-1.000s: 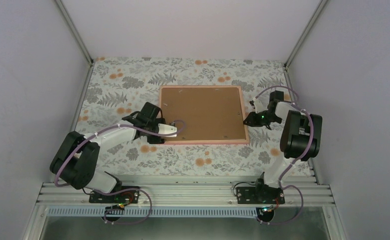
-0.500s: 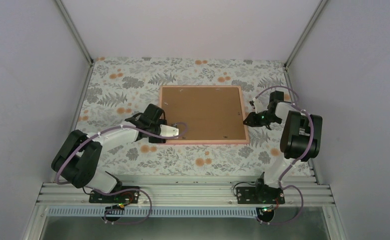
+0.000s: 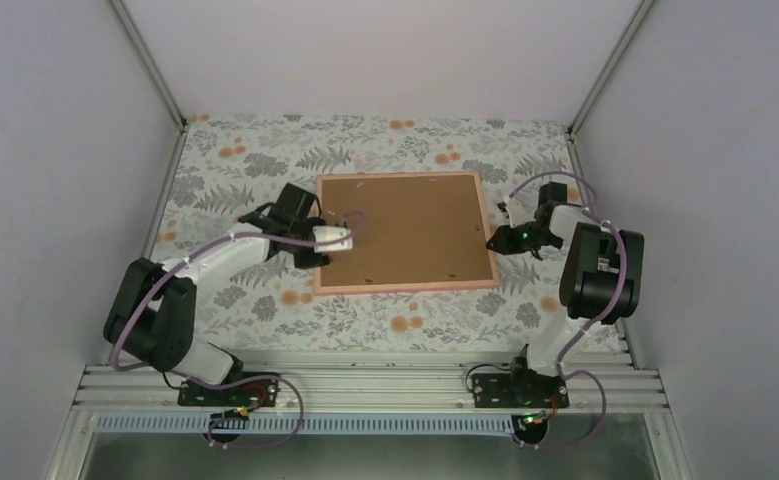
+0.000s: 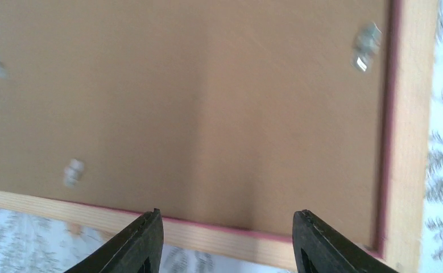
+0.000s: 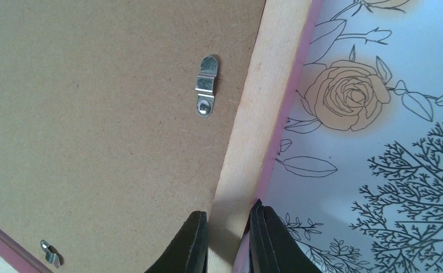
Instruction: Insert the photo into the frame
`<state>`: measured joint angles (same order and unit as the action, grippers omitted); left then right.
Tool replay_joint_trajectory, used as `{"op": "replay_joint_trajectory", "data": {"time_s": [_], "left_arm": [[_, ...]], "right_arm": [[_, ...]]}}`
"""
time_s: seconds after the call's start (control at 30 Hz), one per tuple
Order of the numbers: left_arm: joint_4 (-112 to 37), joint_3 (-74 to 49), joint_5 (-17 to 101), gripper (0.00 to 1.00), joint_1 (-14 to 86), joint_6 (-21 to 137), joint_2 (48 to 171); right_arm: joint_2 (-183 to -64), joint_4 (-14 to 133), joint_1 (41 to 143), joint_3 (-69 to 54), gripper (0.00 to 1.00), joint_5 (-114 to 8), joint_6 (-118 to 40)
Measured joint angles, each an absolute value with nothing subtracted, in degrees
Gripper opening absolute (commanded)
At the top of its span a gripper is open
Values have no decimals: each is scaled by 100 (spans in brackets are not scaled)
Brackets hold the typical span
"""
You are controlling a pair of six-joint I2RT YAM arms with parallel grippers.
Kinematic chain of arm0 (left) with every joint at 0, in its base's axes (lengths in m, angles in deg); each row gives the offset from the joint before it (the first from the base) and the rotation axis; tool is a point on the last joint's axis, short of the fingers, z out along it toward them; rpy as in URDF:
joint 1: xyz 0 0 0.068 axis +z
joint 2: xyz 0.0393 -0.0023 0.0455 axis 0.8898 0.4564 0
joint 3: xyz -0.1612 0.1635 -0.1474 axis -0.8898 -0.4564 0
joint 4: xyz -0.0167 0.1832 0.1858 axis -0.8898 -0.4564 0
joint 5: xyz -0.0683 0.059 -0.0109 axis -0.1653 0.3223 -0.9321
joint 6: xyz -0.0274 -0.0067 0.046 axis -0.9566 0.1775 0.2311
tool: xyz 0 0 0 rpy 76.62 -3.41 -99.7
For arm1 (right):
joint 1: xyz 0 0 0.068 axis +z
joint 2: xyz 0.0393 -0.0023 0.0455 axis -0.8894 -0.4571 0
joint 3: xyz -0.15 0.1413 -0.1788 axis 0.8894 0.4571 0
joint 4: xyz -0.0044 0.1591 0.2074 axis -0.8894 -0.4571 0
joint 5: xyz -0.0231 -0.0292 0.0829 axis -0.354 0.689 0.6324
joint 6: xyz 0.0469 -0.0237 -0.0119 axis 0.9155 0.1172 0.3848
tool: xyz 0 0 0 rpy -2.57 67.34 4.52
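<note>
The frame [image 3: 405,288] lies face down on the flowered tabletop, its brown backing board [image 3: 405,225] up and held by small metal clips [image 5: 206,85]. The photo is hidden. My left gripper [image 3: 317,248] hovers over the frame's left rail [image 4: 219,236] close to the near-left corner. Its jaws [image 4: 227,219] stand open with nothing between them. My right gripper [image 3: 492,241] is shut on the frame's right rail [image 5: 264,96], one finger on the board side and the other on the outer pink side [image 5: 228,219].
The flowered cloth [image 3: 265,160] covers the table all round the frame. White walls and metal posts [image 3: 150,60] close in the left, right and back. A metal rail [image 3: 365,385] at the near edge carries both arm bases.
My left arm has swung away from me along the frame's left rail. The frame's near-left corner looks shifted slightly. The right arm has kept still, gripping the right rail.
</note>
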<state>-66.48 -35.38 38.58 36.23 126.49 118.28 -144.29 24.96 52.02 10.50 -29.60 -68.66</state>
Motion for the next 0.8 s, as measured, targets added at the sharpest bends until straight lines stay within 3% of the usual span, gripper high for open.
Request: {"op": "replay_joint_trajectory", "data": {"time_s": [0.23, 0.43, 0.7, 0.8], "left_arm": [[-6751, -1604, 3543, 58, 4294, 11084, 13085], [-6783, -323, 3663, 58, 4830, 10153, 14405], [-6792, -61, 4054, 58, 4727, 10204, 15181], [-6626, -295, 4328, 64, 4605, 10479, 15173]], "right_arm": [[-14278, 2463, 5366, 1201, 7, -2971, -6879], [-14228, 1927, 5429, 1109, 19, -3050, -6993], [-14320, 1761, 5575, -436, 27, -2860, -6973], [-14589, 2148, 5814, -952, 30, -2700, -6669]]}}
